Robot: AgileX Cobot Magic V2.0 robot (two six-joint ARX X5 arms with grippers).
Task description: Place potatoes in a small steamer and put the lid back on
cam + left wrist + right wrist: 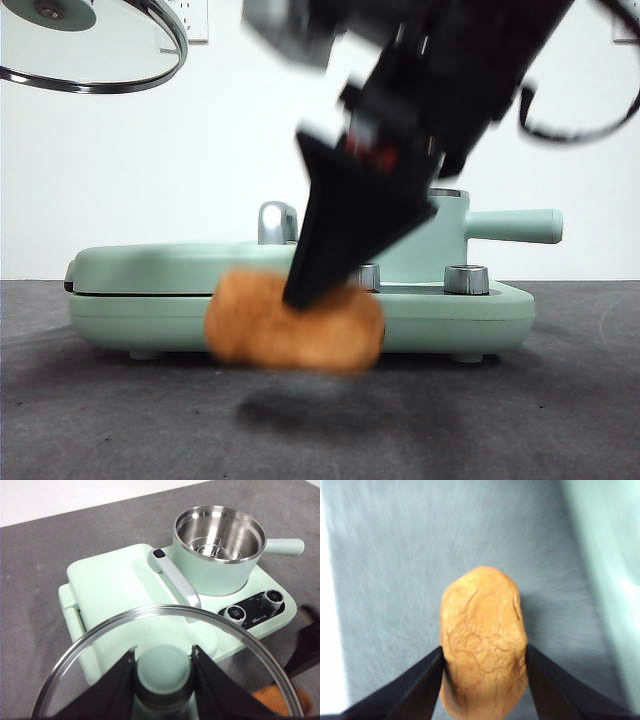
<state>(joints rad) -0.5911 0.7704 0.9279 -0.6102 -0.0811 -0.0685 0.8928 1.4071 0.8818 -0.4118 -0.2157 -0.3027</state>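
Potato (pixel 483 642) transport was the step in hand: the right gripper (pixel 484 655) was clamped on the orange-brown lump, its two black jaws pressed against the long sides near the middle, and in the front view the potato hung clear of the dark table (pixel 90 420), a soft shadow lying beneath it and blur on the arm suggesting motion. It sat in front of the flat green grill base (pixel 150 300), with the small steamer (pixel 218 555) behind and toward two o'clock from it in that view, only the pot's straight handle and the right part of its body and rim showing past the arm. The left wrist view showed the steamer open and empty, steel basin bare, standing on the base beside the control knobs. The left gripper (pixel 164 667) was closed on the mint-green knob of the lid (pixel 100 645), holding the glass disc in the air; in the front view the lid appeared high at ten o'clock, well apart from the pot. By judgement, the task stood roughly at its middle. The next move called for raising the potato above the steel rim, carrying it over the basin, and probably tilting or aligning it lengthwise, since the lump looked about as wide as the pot; only then could the jaws part and the lid descend.
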